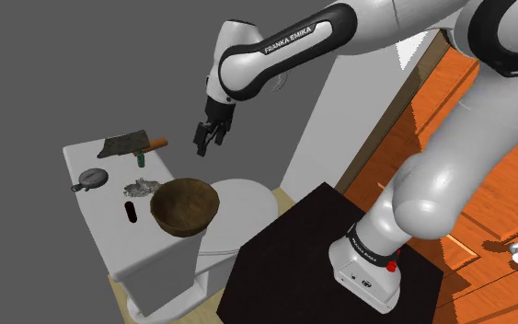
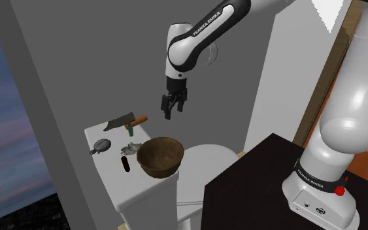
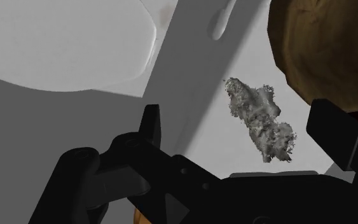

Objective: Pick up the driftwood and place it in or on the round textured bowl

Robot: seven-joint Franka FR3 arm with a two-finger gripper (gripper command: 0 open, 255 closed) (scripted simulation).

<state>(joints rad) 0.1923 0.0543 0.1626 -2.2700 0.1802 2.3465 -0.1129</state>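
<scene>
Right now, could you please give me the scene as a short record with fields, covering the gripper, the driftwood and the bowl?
surface: white toilet tank top
target: driftwood, grey and rough, lying on the tank top beside the bowl
destination: bowl, brown, round, upright, nothing inside
tool: gripper, open, holding nothing, in the air above the tank top
other items: cleaver, round metal case, dark cylinder
progress: driftwood not yet picked up
</scene>
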